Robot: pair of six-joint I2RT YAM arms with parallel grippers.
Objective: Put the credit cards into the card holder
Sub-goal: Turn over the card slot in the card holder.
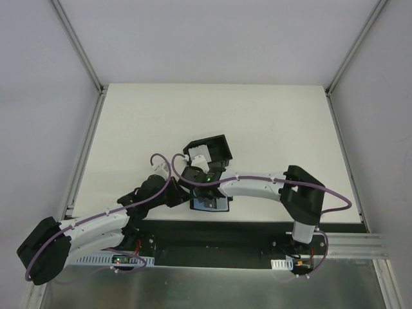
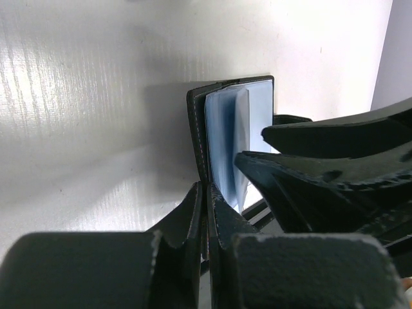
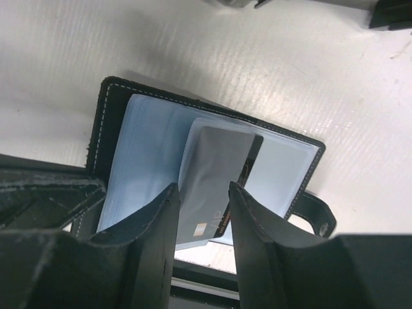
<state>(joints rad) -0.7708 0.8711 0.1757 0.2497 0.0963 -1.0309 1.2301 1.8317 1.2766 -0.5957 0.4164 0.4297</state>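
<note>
My left gripper [image 2: 206,212] is clamped on the cover edge of the wallet [image 3: 112,116], which lies open on the table [image 1: 270,129]. My right gripper [image 3: 203,188] sits half-wide astride a grey card [image 3: 222,151] that is partly in a blue sleeve. I cannot tell whether it pinches the card. Beyond stands a black box [image 1: 212,149].

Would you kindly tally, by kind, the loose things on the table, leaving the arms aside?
card holder: 1
black open box: 1
card in the holder's sleeve: 1
Total: 3
The pale items inside the box are too small to count.
</note>
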